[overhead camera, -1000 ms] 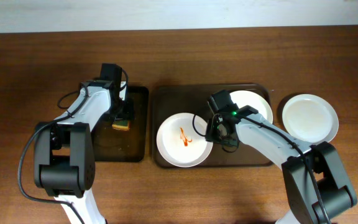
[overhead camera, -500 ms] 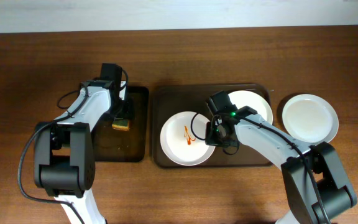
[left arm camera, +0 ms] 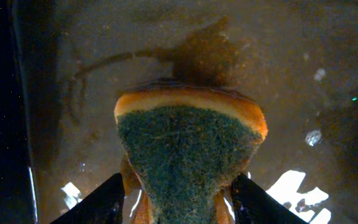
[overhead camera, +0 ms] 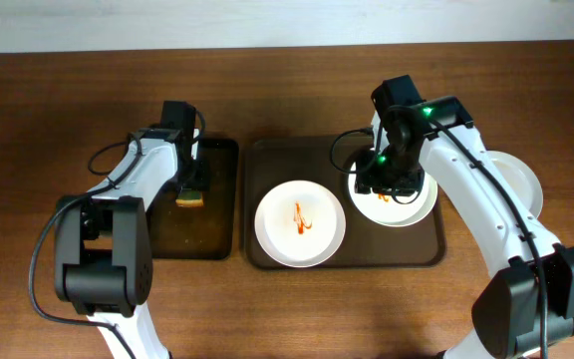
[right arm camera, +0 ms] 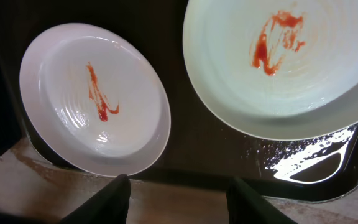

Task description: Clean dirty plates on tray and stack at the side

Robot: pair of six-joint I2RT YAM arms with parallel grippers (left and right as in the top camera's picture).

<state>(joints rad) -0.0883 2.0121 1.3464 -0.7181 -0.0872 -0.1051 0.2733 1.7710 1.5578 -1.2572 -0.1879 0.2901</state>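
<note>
Green-faced sponge [left arm camera: 188, 149] clamped in left pincer [left arm camera: 179, 205] over small dark tray [overhead camera: 222, 204], ready for scrubbing. Right pincer [right arm camera: 179, 202] wide, empty, hovers above large tray [overhead camera: 267, 160]; near plate [right arm camera: 95, 99] and far plate [right arm camera: 291, 62] lie in it, red-streaked, unwiped.

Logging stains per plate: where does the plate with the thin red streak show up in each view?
Overhead: streaked plate, lower left of the tray.
Left wrist: not in it; it shows the sponge.
Right wrist: streaked plate, left.
Shared landmark: the smeared plate, to its right in both.
</note>
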